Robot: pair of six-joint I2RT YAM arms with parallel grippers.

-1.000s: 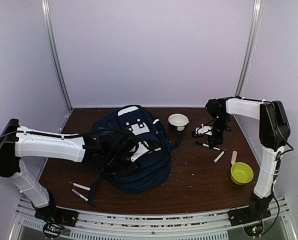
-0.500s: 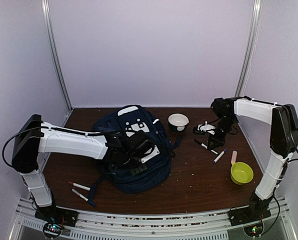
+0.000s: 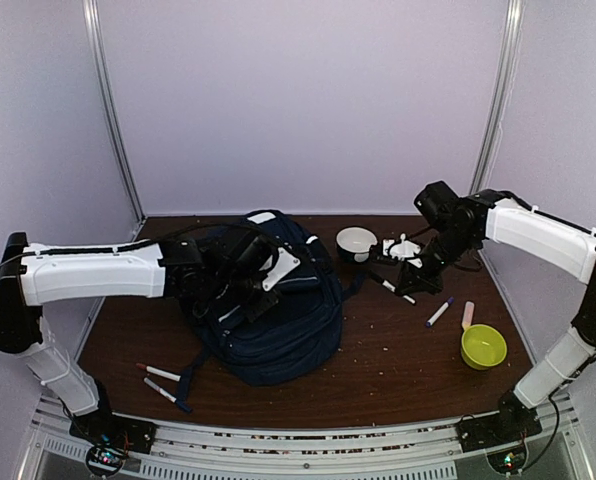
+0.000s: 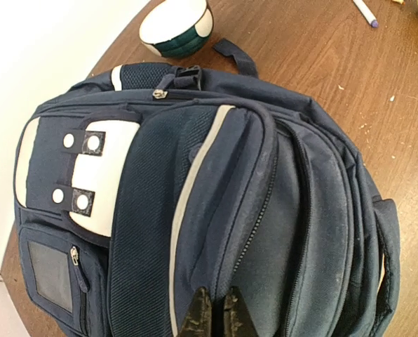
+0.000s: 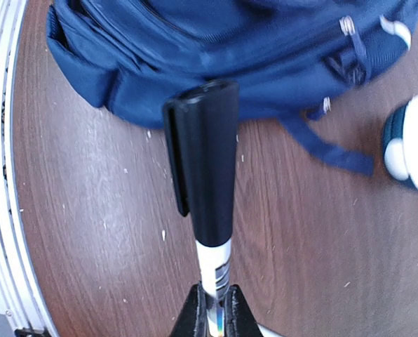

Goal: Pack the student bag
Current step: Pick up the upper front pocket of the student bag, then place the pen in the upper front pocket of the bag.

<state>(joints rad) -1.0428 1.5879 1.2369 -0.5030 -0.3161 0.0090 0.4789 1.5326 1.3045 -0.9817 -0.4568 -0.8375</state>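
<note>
The student bag [image 3: 278, 320] is a large navy backpack with a white stripe, lying mid-table; the left wrist view shows its white patches and zippers [image 4: 195, 175]. My left gripper [image 3: 262, 284] [image 4: 214, 314] is shut, pinching a fold of the bag's fabric beside a zipper seam. My right gripper [image 3: 415, 280] [image 5: 214, 309] is shut on a white marker with a black cap [image 5: 205, 168] [image 3: 388, 286]. The marker is held above the table, its cap pointing at the bag's right side.
A white and teal bowl [image 3: 356, 242] [image 4: 177, 27] stands behind the bag's right corner. A yellow-green bowl [image 3: 483, 346], a purple-capped marker [image 3: 439, 311] and a pink item [image 3: 467, 315] lie at the right. Two markers [image 3: 161, 373] [image 3: 164, 392] lie front left.
The left gripper has closed on the bag's fabric and drawn it up and back. The right arm has carried its marker left, from beside the bowl towards the bag.
</note>
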